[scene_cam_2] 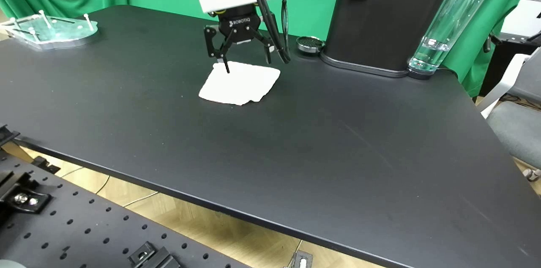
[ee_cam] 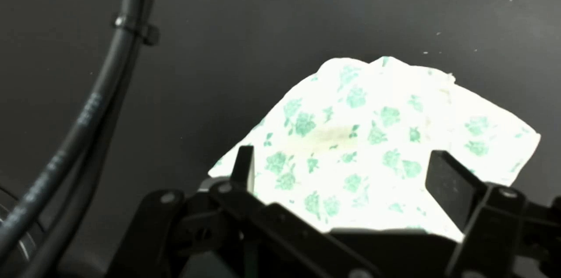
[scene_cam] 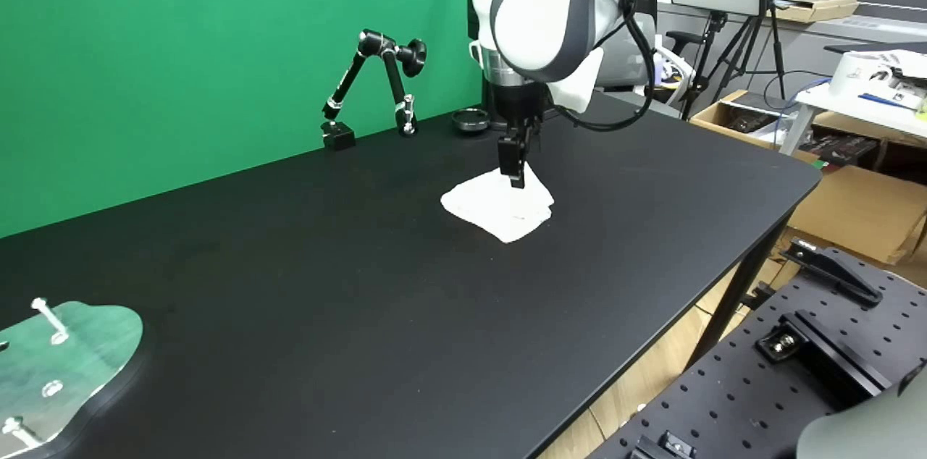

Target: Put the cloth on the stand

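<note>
cloth (ee_cam: 372, 146) lies on table (scene_cam_2: 296, 154), parted gripper (ee_cam: 344, 175) above it

the cloth is spread flat on the black table, well apart from the stand (scene_cam_2: 69, 30). in both exterior views it looks plain white; in the wrist view it carries green flowers and leaves, with a pale yellow patch near its middle. its outline is uneven. the gripper points down over it, fingers (ee_cam: 451, 190) wide apart, cloth showing in the gap. whether a fingertip touches the cloth, i cannot tell.

the stand, a flat greenish board with white pegs (scene_cam_2: 88, 23) rising from it, sits at one end of the table; in an exterior view the frame edge cuts it off. a round metal dish (scene_cam_2: 310, 50) is just beside a tall dark machine (scene_cam_2: 380, 27), which has a clear tank (scene_cam_2: 448, 27) leaning at its side, liquid low inside. a black jointed arm (scene_cam: 373, 45) is near the green backdrop (scene_cam: 181, 61). cables (ee_cam: 103, 80) run past the gripper in the wrist view
</note>
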`<state>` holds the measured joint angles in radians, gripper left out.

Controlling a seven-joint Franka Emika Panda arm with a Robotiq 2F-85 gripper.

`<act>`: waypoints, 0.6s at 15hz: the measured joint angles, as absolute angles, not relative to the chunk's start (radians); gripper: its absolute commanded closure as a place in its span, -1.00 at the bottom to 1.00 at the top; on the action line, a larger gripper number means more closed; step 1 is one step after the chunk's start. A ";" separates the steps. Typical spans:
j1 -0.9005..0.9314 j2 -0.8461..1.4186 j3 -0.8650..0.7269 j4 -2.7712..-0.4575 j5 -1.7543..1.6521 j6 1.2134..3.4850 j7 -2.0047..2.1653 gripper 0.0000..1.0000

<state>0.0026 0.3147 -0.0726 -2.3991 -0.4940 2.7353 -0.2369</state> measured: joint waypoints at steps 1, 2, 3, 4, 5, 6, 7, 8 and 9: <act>0.008 0.330 -0.080 -2.399 -0.499 2.746 -0.229 -1.00; 0.013 0.344 -0.087 -2.399 -0.503 2.756 -0.222 -1.00; 0.019 0.356 -0.094 -2.398 -0.508 2.762 -0.212 -1.00; 0.026 0.367 -0.101 -2.398 -0.511 2.767 -0.203 -1.00; 0.033 0.376 -0.109 -2.398 -0.514 2.770 -0.197 -1.00; 0.041 0.383 -0.117 -2.398 -0.514 2.770 -0.194 -1.00; 0.048 0.390 -0.124 -2.397 -0.515 2.770 -0.191 -1.00; 0.056 0.396 -0.131 -2.397 -0.516 2.770 -0.188 -0.50; 0.062 0.401 -0.137 -2.397 -0.518 2.770 -0.184 -0.47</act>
